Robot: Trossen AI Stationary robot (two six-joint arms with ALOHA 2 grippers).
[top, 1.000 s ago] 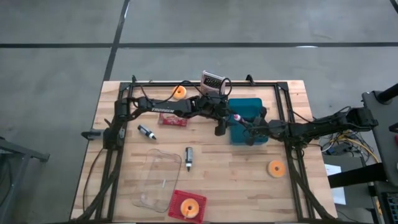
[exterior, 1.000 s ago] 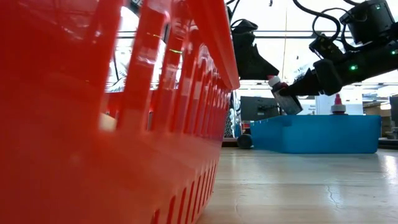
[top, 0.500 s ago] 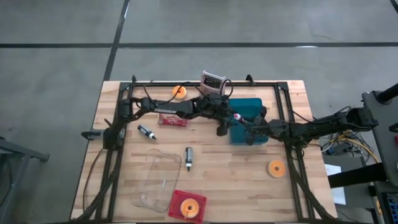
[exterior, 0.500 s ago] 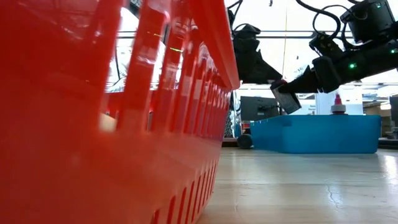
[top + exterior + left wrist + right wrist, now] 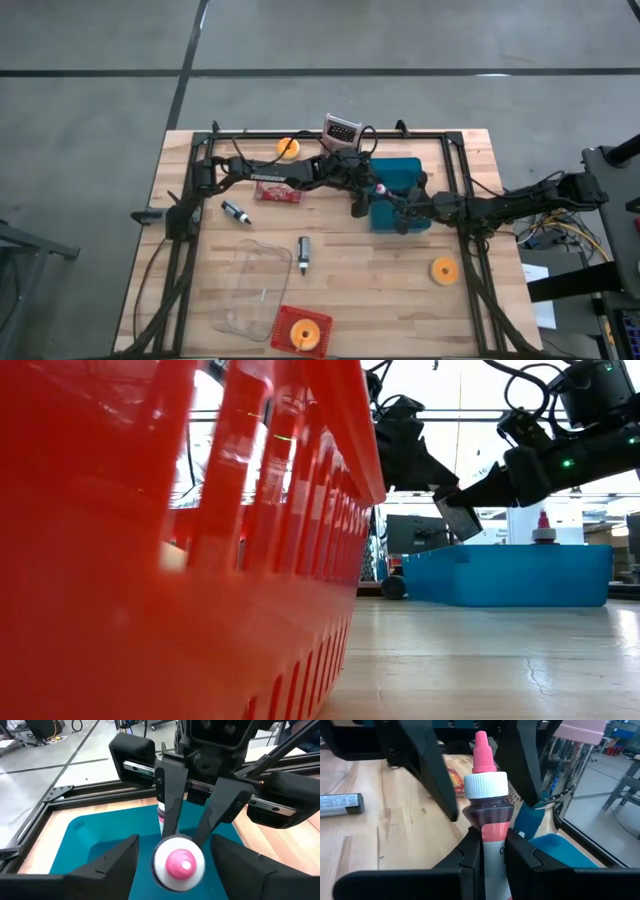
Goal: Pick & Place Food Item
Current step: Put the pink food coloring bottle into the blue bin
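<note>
Bottle: a small pink-capped squeeze bottle (image 5: 490, 815) sits clamped in the right gripper (image 5: 492, 852) above the teal plastic bin (image 5: 398, 190); the left gripper (image 5: 179, 862) straddles its cap, jaws apart.

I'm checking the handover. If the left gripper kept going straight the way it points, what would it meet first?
Most likely the pink-tipped bottle, which sits between the open left gripper fingers. The right gripper grips it above the teal bin. Depth is uncertain.

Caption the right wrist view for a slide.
Right gripper shut on a pink-capped squeeze bottle, offering it between the open left gripper's fingers above the wooden table.
</note>
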